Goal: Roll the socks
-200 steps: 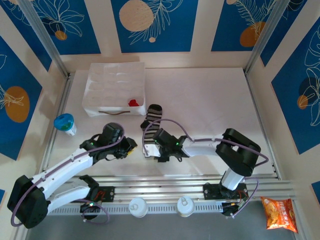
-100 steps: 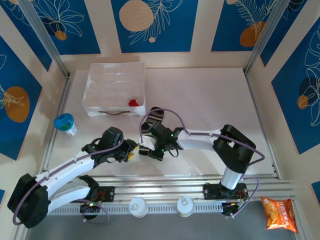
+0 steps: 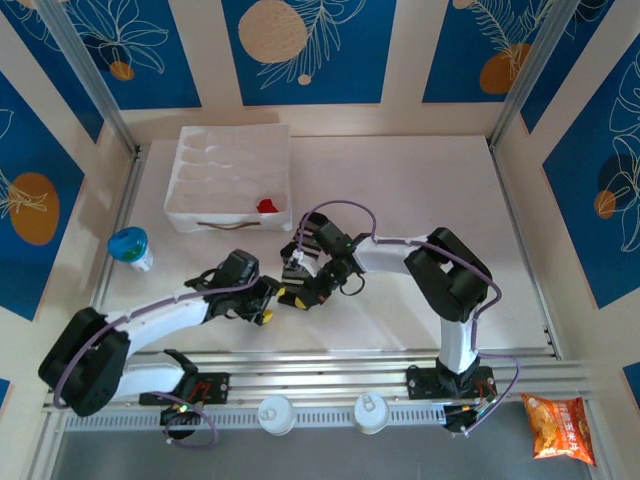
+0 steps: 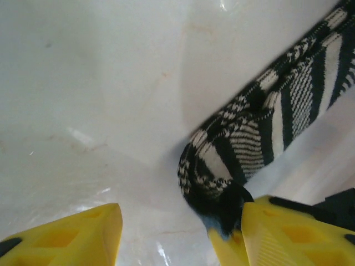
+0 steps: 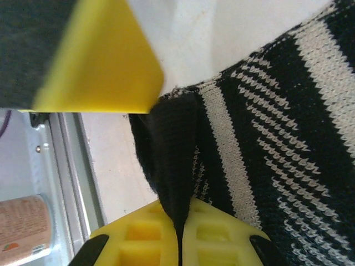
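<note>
**Pin the end, then wrap the bulge**

From above, your right hand (image 3: 298, 292) and left hand (image 3: 268, 302) sit just beside each other near the front of the white surface (image 3: 420, 200). They are over the near end of the long, black-and-cream striped sock (image 3: 296, 265) of soft knit. The small plain red sock (image 3: 267, 206) lies well apart, in the near right corner of the white moulded plastic tray (image 3: 225, 160).

At the left wrist, your left hand (image 4: 177, 238) stands open with its yellow fingers (image 4: 72, 233) wide apart, gripping nothing. The striped sock (image 4: 249, 138) ends in a rounded, folded bulge with a black tip and a trace of blue, which lies right against one finger.

At the right wrist, your right hand (image 5: 178, 221) is closed. Its yellow pads (image 5: 138, 241) are pressed together on a thin black fold of the striped sock (image 5: 266, 144).

The roll looks barely begun. Hold that pinch firm as the anchor, and close the left hand around the whole bulge rather than the tip. Turn it over tightly, since the loose knit will likely spring open. The glossy surface may also let the sock slide, so press down as you roll.
</note>
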Action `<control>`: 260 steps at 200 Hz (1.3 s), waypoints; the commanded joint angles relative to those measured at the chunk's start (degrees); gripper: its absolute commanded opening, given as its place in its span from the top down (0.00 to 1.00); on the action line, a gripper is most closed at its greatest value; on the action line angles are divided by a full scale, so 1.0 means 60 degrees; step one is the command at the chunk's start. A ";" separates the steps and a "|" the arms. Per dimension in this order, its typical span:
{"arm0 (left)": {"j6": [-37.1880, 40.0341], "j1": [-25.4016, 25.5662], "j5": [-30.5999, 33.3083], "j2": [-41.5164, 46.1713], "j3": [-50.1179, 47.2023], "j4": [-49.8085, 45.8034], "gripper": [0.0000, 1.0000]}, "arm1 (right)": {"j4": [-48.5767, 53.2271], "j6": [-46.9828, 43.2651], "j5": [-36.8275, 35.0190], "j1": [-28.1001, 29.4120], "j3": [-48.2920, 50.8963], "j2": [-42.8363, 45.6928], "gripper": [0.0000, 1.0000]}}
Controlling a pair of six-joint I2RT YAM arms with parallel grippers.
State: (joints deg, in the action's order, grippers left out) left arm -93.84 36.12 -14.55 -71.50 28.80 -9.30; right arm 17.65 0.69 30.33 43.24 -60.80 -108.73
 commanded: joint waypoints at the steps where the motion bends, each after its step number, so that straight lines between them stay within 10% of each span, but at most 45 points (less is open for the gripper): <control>1: -0.0673 0.0253 0.0027 -0.0533 0.0509 0.0729 0.40 | 0.0471 0.0485 0.0995 -0.0115 -0.0337 -0.0315 1.00; 84: -0.1933 0.0634 0.0520 -0.0964 0.0879 0.0433 0.42 | 0.0490 0.0607 0.0714 -0.0046 -0.0488 -0.0459 1.00; 176: -0.2296 0.0640 0.0123 -0.1888 0.1597 -0.1782 0.80 | 0.0274 0.0313 -0.0101 0.0378 -0.0297 -0.0103 1.00; 196: -0.2369 0.0608 0.0154 -0.1883 0.1631 -0.2289 1.00 | 0.0024 0.0025 -0.0322 0.0518 -0.0035 0.0236 0.79; 222: -0.2394 0.0464 0.0078 -0.1754 0.1533 -0.3045 1.00 | -0.2047 -0.0728 -0.1666 0.0931 0.1722 0.1974 0.40; 260: -0.2438 0.0013 -0.0039 -0.1654 0.1449 -0.3732 1.00 | -0.3620 -0.2493 -0.3801 0.1686 0.3414 0.3798 0.22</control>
State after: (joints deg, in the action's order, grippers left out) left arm -107.70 38.09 -14.79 -81.89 37.67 -22.61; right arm 3.11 -5.08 18.35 50.70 -43.57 -90.17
